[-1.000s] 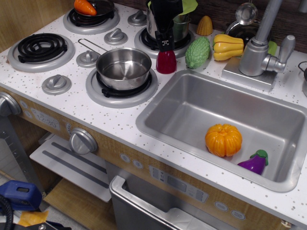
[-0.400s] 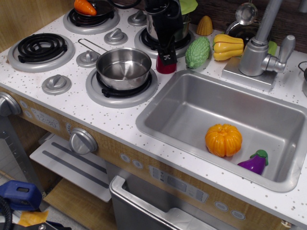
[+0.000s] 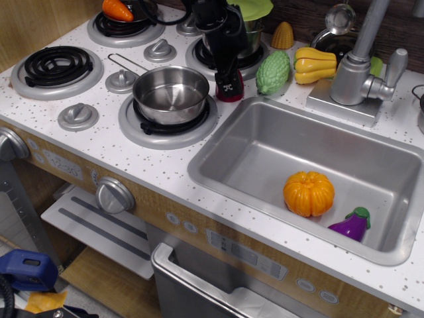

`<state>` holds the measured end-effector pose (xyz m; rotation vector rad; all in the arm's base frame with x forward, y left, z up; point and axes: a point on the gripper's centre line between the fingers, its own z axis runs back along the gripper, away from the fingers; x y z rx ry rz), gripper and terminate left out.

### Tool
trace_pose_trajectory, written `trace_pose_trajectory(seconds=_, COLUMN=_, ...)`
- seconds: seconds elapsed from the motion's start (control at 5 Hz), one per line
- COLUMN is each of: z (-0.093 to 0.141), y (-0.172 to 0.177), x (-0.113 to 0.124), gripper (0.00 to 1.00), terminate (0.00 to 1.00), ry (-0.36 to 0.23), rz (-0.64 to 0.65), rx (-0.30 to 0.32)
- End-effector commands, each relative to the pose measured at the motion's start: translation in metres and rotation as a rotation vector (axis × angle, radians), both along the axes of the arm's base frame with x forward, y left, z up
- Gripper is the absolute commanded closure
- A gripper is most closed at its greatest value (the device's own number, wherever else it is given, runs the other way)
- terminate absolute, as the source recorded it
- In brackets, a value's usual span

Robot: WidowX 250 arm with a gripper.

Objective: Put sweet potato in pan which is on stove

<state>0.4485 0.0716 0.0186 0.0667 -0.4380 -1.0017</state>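
gripper sits down over the sweet potato, which stands on the white counter just right of the pan. only the lower dark red part of the sweet potato shows under the black fingers; cannot tell if the fingers are clamped on it or just around it. the pan is empty, sitting on the front right burner of the stove, its wire handle pointing back-left from the pan. right behind the pan and gripper is a taller steel pot with a green lid, partly hidden by the arm. a green bumpy vegetable lies just right of the sweet potato, well right of the pan, with a yellow squash and a corn piece further back-right. an orange carrot lies in a small black pan on the burner far behind the pan. the sink is right of the pan, holding an orange pumpkin and a purple eggplant. faucet stands behind the sink.
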Motion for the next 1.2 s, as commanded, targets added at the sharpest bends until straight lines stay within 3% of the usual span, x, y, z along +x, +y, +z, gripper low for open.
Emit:
trace_pose_trajectory(seconds=0.0, z=0.008, y=0.013, x=0.009, gripper=0.0, terminate=0.0, ry=-0.079, rz=0.02, rx=-0.031)
trace_pose_trajectory(seconds=0.2, z=0.006, y=0.016, x=0.01, gripper=1.0, terminate=0.0, ry=-0.083, rz=0.023, rx=-0.053)
trace_pose_trajectory(seconds=0.4, z=0.025, y=0.011, x=0.011, gripper=1.0, terminate=0.0, ry=-0.065, rz=0.022, rx=-0.011)
trace_pose_trajectory(seconds=0.6, z=0.051, y=0.007, x=0.012, gripper=1.0, terminate=0.0, ry=-0.057, rz=0.007, rx=0.075)
trace_pose_trajectory(seconds=0.8, z=0.072, y=0.004, x=0.013, gripper=1.0, terminate=0.0, ry=-0.055, rz=0.009, rx=0.106)
trace_pose_trajectory(seconds=1.0, z=0.092, y=-0.003, x=0.012, gripper=1.0, terminate=0.0, ry=-0.088, rz=0.042, rx=0.169)
